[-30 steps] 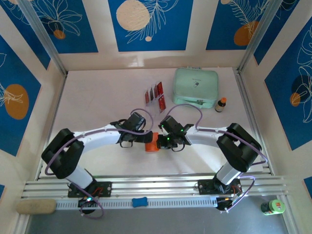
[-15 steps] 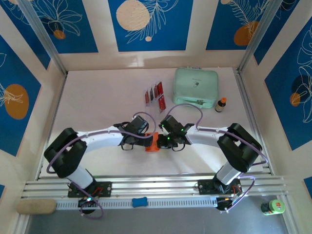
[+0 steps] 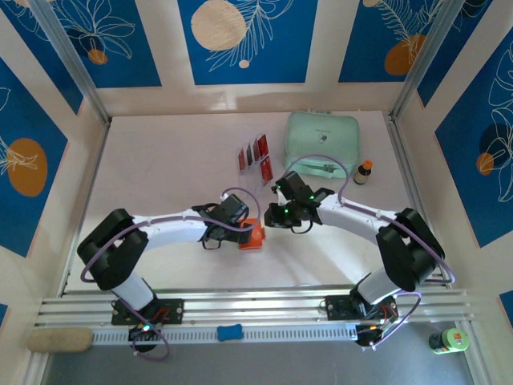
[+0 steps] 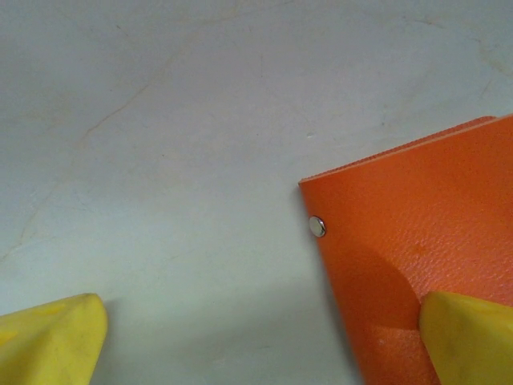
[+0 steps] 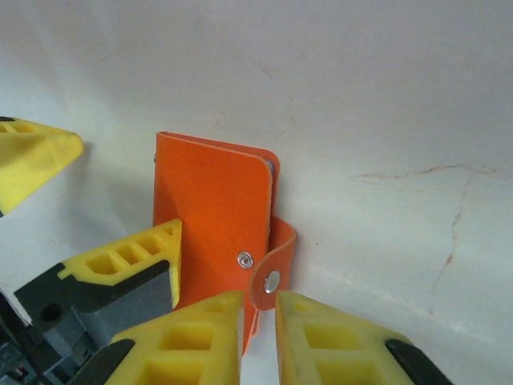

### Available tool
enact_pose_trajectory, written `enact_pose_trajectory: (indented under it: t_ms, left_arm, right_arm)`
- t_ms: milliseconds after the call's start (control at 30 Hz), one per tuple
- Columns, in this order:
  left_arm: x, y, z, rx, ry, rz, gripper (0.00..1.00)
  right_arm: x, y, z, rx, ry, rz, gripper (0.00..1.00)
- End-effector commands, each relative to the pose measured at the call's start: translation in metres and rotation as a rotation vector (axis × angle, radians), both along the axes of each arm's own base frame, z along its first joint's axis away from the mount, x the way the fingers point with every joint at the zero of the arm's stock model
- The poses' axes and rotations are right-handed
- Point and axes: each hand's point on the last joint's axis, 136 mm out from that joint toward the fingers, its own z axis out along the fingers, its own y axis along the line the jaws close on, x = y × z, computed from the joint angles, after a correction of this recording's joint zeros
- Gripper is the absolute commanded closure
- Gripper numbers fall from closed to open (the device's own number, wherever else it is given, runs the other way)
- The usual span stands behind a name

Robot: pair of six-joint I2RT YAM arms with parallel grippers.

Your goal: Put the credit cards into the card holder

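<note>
Card holder, top view: small square orange folding wallet (image 3: 253,236), flat on the white table (image 3: 160,160), near the front between both wrists.
Credit cards, top view: thin red and black cards (image 3: 256,156) standing in a clear plastic rack, well apart behind the card holder.
Surroundings, top view: mint-green rounded case (image 3: 322,143) right of the cards; small brown bottle (image 3: 364,172) just beside the case.
Left gripper, top view: (image 3: 243,228) at the wallet's left edge.
Right gripper, top view: (image 3: 272,218) at the wallet's far right corner.
Left gripper, left wrist view: yellow fingertips (image 4: 469,337) spread wide, holding nothing; one over the orange leather, the other over bare table.
Snap stud, left wrist view: silver (image 4: 317,226), at the wallet's edge.
Strap, right wrist view: orange tab (image 5: 276,265) unsnapped and curled up off the closed wallet.
Right gripper, right wrist view: fingers nearly together, thin gap, strap end at that gap; pinched or not, cannot tell.
In the way, right wrist view: one left finger touching the wallet's side.
</note>
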Motion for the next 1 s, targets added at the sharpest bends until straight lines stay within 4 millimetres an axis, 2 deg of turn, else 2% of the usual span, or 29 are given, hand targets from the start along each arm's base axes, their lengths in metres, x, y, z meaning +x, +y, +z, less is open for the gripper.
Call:
enact_pose_trajectory:
  t_ms: [0,367,567,667,867,967]
  left_arm:
    - [-0.015,0.022,-0.019,0.126,0.053,-0.011,0.0]
    - [-0.014,0.022,-0.019,0.123,0.05,-0.006,0.0]
    - [-0.014,0.022,-0.019,0.123,0.05,-0.006,0.0]
    - [-0.014,0.022,-0.018,0.122,0.047,-0.005,0.0]
    - [-0.015,0.022,-0.019,0.121,0.047,-0.005,0.0]
    - [-0.014,0.023,-0.018,0.121,0.046,-0.004,0.0]
  right_arm:
    - [-0.002,0.001,-0.007,-0.036,0.033,0.028,0.79]
    - [0.0,0.018,-0.018,-0.059,0.055,0.072,0.76]
    - [-0.002,0.016,-0.025,-0.087,0.068,0.073,0.77]
    - [-0.003,0.013,-0.03,-0.103,0.077,0.071,0.81]
    - [-0.004,0.009,-0.032,-0.109,0.08,0.064,0.97]
    - [-0.004,0.008,-0.029,-0.104,0.075,0.061,0.97]
